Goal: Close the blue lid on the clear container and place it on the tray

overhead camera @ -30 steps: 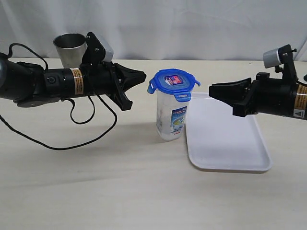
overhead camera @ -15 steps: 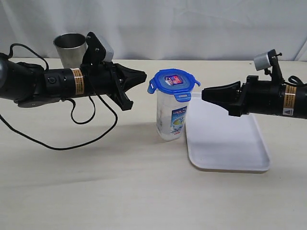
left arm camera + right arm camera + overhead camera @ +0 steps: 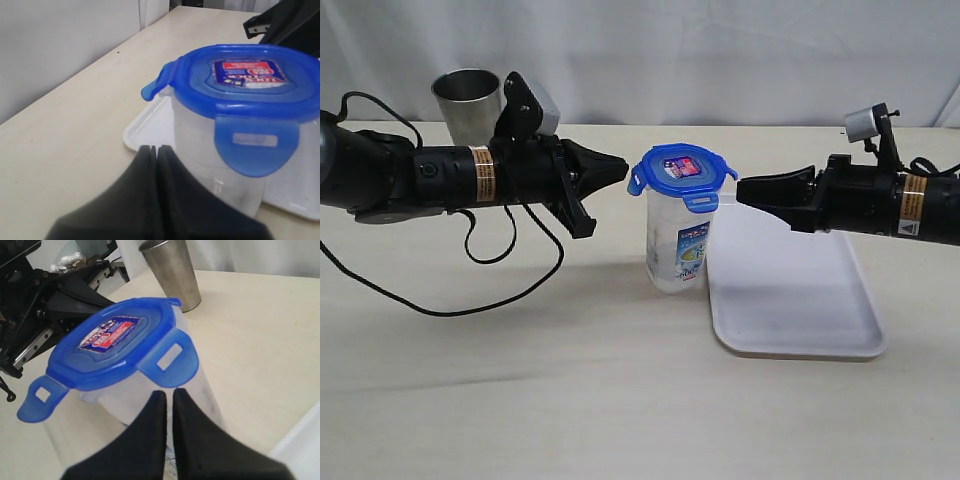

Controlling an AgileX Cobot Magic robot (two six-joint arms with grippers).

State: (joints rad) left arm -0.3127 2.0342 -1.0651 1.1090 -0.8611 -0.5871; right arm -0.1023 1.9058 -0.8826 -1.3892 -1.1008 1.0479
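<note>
Grey steel cup (image 3: 467, 100) upright at back of pale wood-grain table (image 3: 570, 400). Tapered, mouth wider than base; lower part hidden in exterior view. White cloth backdrop (image 3: 740, 55) hanging just behind the cup, soft folds showing. Right wrist view: cup base flat on tabletop, brushed sides.

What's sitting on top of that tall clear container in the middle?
A blue lid with a sticker rests on the clear container, its side flaps sticking outward. It covers the mouth, so the rim underneath is hidden.
</note>
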